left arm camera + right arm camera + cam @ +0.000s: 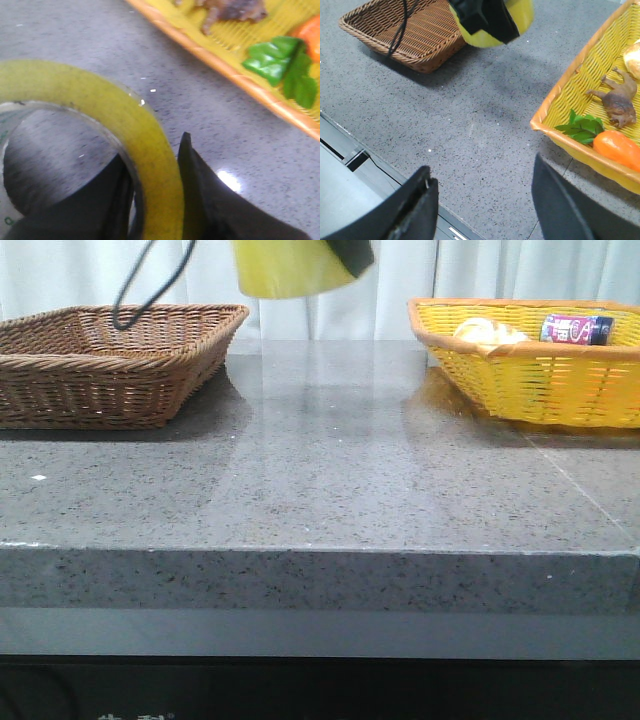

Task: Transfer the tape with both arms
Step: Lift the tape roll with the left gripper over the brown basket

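One roll of yellow-green tape (290,267) hangs in the air above the far edge of a grey stone worktop (330,490), between two baskets. The left claw (152,200) grips it: one black finger sits inside the pale core and the other presses the outer face, pinching the tape wall between them. In the front view only the bottom of the roll shows at the top edge, nearer the brown basket (110,360) at the far left corner. The right claw (482,210) is spread wide and holds nothing, hovering over the near edge beside the yellow basket (530,370) at the far right.

This looks like the carry to the brown basket. Next, the left claw likely has to bring the roll over the brown basket and let it go.

Counted: one tape, two claws, two baskets. The yellow basket holds one purple can (575,328), a bread roll (490,333), a brown toy animal (617,102), green leaves (582,127) and something orange (617,145).
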